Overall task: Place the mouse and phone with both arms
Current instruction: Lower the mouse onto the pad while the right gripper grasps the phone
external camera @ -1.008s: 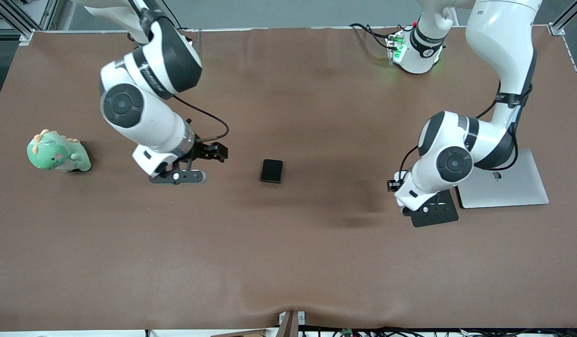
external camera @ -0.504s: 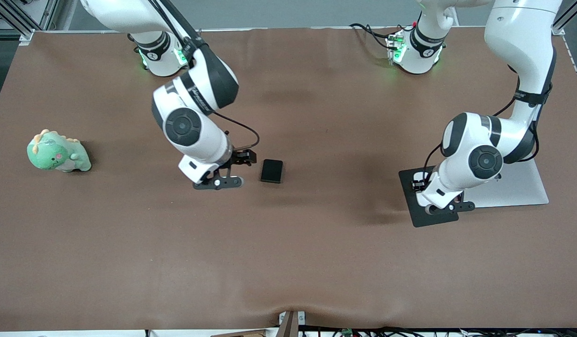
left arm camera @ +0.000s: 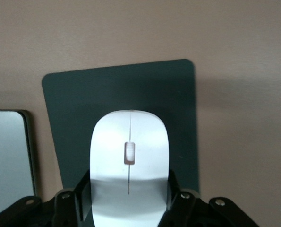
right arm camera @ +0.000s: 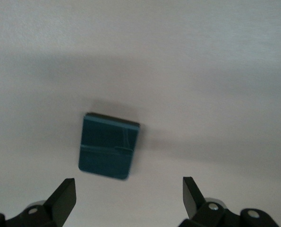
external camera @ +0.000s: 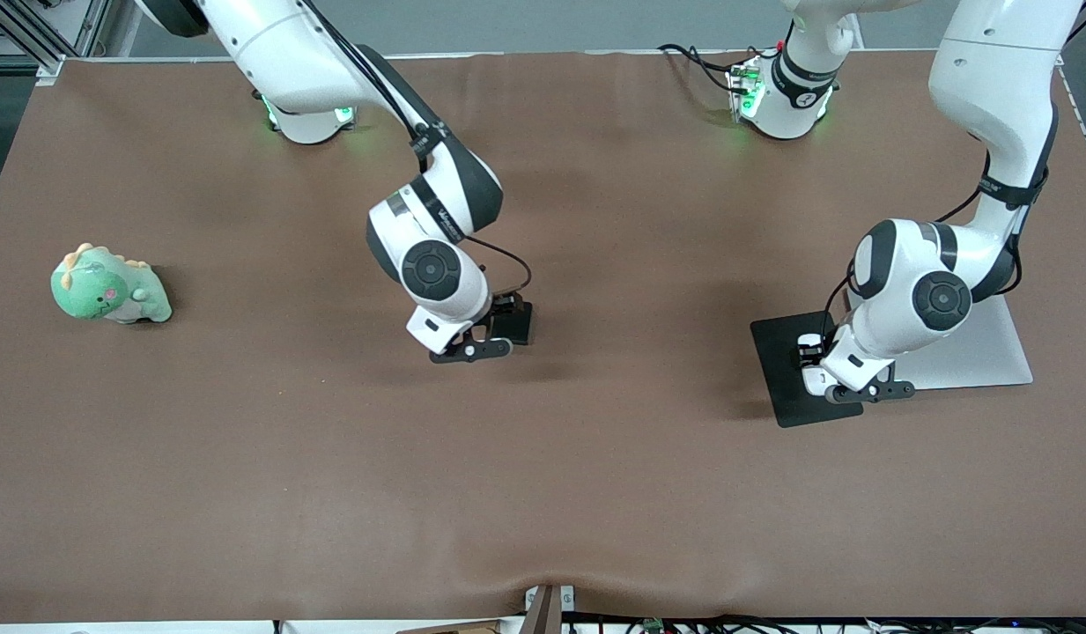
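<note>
The phone (external camera: 514,322) lies on the counter (external camera: 543,493) about midway between the two arms' ends; the right gripper (external camera: 498,324) hangs just over it, fingers (right arm camera: 64,198) spread wide apart. The mat (external camera: 785,370) lies toward the left arm's end, just beside the laptop (external camera: 983,352), which sits closer to that end; the left gripper (external camera: 816,370) is over the mat, clamping the mouse (left arm camera: 129,161) between its fingers. The toy (external camera: 107,289) sits at the right arm's end, well apart from the phone.

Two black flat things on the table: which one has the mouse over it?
The large black mat beside the laptop; the left gripper holds the mouse over it.
</note>
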Available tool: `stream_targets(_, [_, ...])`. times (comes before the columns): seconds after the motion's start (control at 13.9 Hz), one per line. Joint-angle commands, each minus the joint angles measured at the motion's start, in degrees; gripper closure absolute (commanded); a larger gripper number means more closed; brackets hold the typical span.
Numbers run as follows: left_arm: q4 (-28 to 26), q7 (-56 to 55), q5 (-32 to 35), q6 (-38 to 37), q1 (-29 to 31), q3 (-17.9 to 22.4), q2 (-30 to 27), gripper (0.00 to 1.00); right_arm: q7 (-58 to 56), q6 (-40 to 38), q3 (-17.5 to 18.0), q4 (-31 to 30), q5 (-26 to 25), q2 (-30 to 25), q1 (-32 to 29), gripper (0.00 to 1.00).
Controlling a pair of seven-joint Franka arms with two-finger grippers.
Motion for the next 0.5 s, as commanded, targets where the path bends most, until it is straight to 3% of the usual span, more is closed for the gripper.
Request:
stream_targets(0.0, [-1.2,0.0,1.5,4.1,0.5,-0.6,1.6,0.37,5.8,2.3,-0.4,1.8,0.1,3.5,1.9,0.0])
stream_targets(0.43, [-1.2,0.1,1.6,5.9,0.5,-0.6,3.2,0.34,7.3,4.4,-0.5,1.8,0.1,5.8,3.3,0.0])
